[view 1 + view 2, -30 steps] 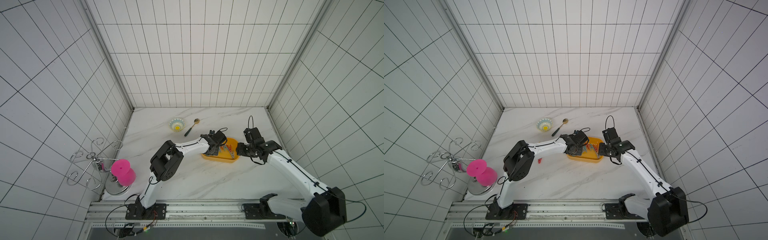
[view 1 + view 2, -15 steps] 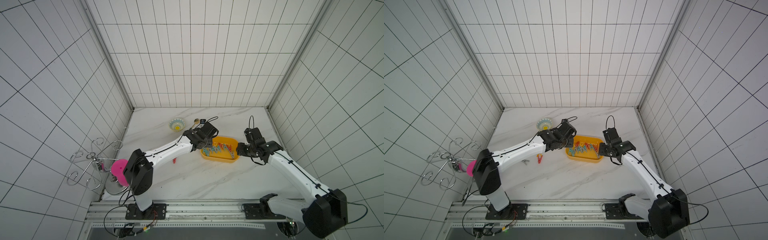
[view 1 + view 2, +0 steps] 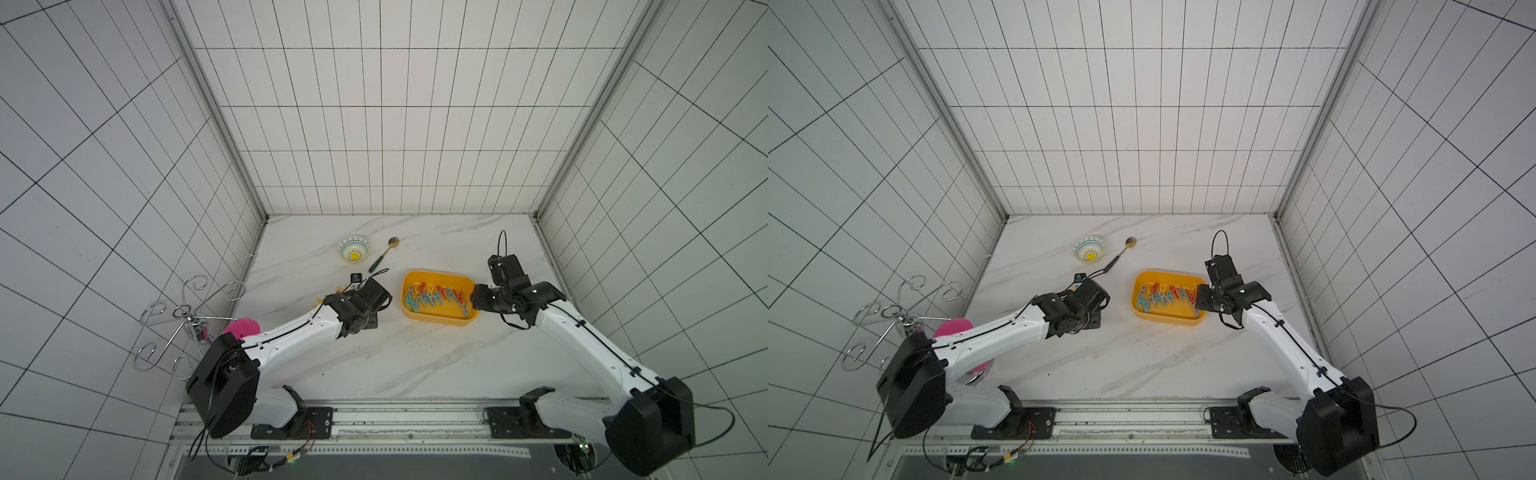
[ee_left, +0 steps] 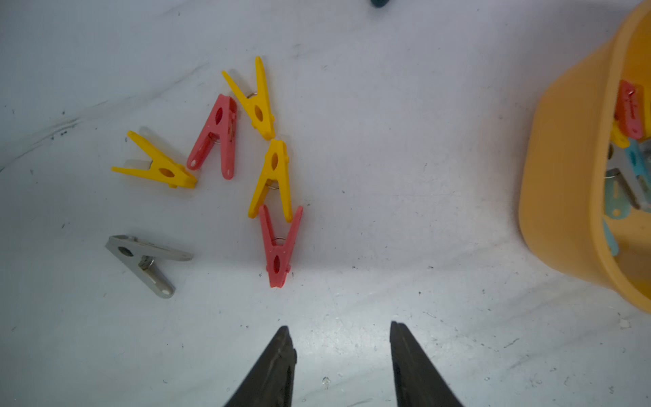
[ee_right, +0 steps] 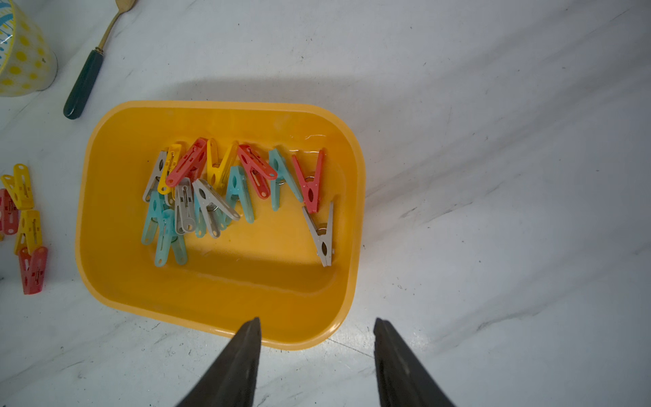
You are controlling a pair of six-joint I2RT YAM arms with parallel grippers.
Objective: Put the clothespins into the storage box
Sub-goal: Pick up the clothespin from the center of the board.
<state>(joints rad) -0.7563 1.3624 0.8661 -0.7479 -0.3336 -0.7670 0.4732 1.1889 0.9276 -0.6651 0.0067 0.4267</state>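
Nearest the rail, at the left edge of the worktop (image 3: 395,365), a pink cup (image 3: 243,326) stands beside a wire rack (image 3: 183,320). Further in, the left pincer (image 4: 338,327) hangs released over bare marble, its jaws apart with nothing between them. Just past its tips six loose clothespins (image 4: 273,179) lie flat on the worktop: three yellow, two red and one grey. The grey one lies apart from the others, and a yellow one overlaps the legs of a red one. In both top views the left arm hides most of this group. To their right sits the storage box (image 3: 432,323), right of the worktop's middle. It holds a heap of boxed clothespins (image 5: 211,183) in teal, red, yellow and grey. One grey peg lies off the heap toward the right end, tip to tip with a red one. The right pincer (image 5: 317,320) hovers at that right end, also released and empty. One of its fingertips (image 5: 246,345) is over the box's rim and the other is over the worktop outside. Farthest back lie a green-handled gold spoon (image 3: 384,253) and, just beside it, a patterned bowl (image 3: 354,249).
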